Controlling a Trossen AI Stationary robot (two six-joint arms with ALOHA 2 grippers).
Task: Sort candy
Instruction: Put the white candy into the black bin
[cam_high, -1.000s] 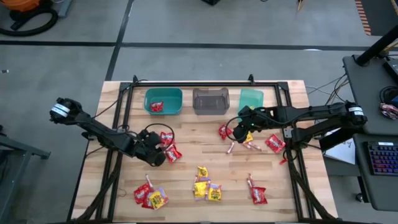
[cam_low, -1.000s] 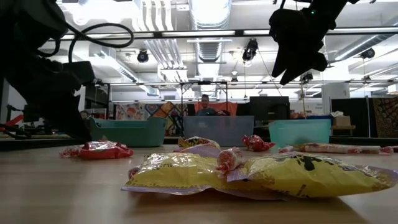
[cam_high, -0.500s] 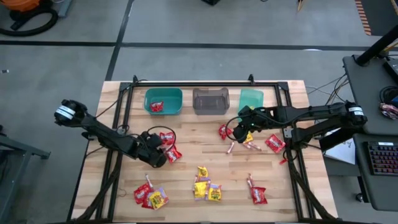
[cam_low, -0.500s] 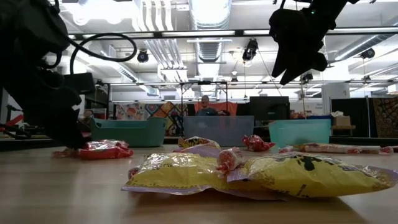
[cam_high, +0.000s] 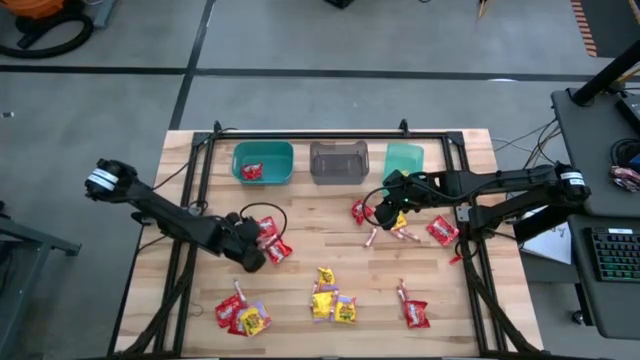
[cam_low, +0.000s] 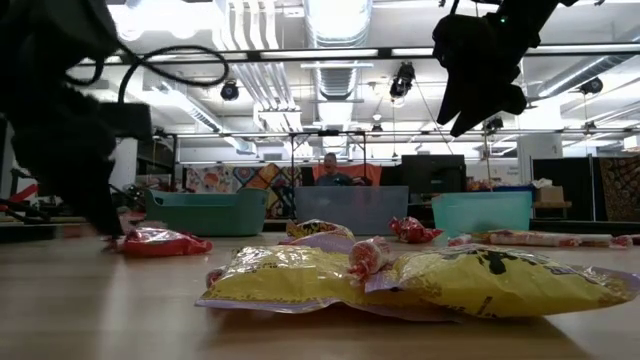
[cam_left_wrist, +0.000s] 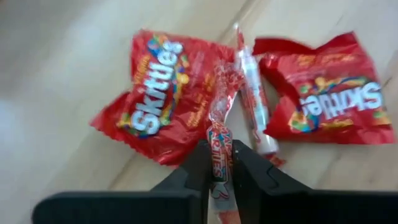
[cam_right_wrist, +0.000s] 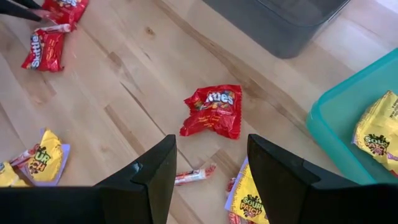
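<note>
Candy lies scattered on the wooden table (cam_high: 300, 215). My left gripper (cam_high: 258, 243) is at the table's left middle, shut on a thin pinkish stick (cam_left_wrist: 219, 149). Under it lie two red packets (cam_left_wrist: 163, 93) (cam_left_wrist: 326, 102) with another stick (cam_left_wrist: 254, 106) between them. My right gripper (cam_high: 385, 205) hangs open above a red packet (cam_right_wrist: 212, 111) that lies flat on the table near the bins. In the low view the left arm (cam_low: 70, 130) stands beside a red packet (cam_low: 160, 241), and the right gripper (cam_low: 478, 75) is high up. My left gripper pinches the pinkish stick near one end (cam_left_wrist: 217, 158) between its two fingers (cam_left_wrist: 194, 167). The fingers slant steeply down from the table's left side, and the stick runs on out past their tips. Whether its free twisted end (cam_left_wrist: 219, 112) rests on the red packet, I cannot tell.
A teal bin (cam_high: 263, 163) holding a red packet, a grey bin (cam_high: 338, 162) and a green bin (cam_high: 404, 158) holding a yellow packet (cam_right_wrist: 376, 134) stand along the far edge. Yellow packets (cam_high: 330, 302) and red ones (cam_high: 240, 316) (cam_high: 413, 312) (cam_high: 441, 230) lie nearer.
My left gripper has closed on the pinkish stick beside the two red packets, tipped steeper and drawn back a little toward the table's left edge. The red packets have stayed on the table.
</note>
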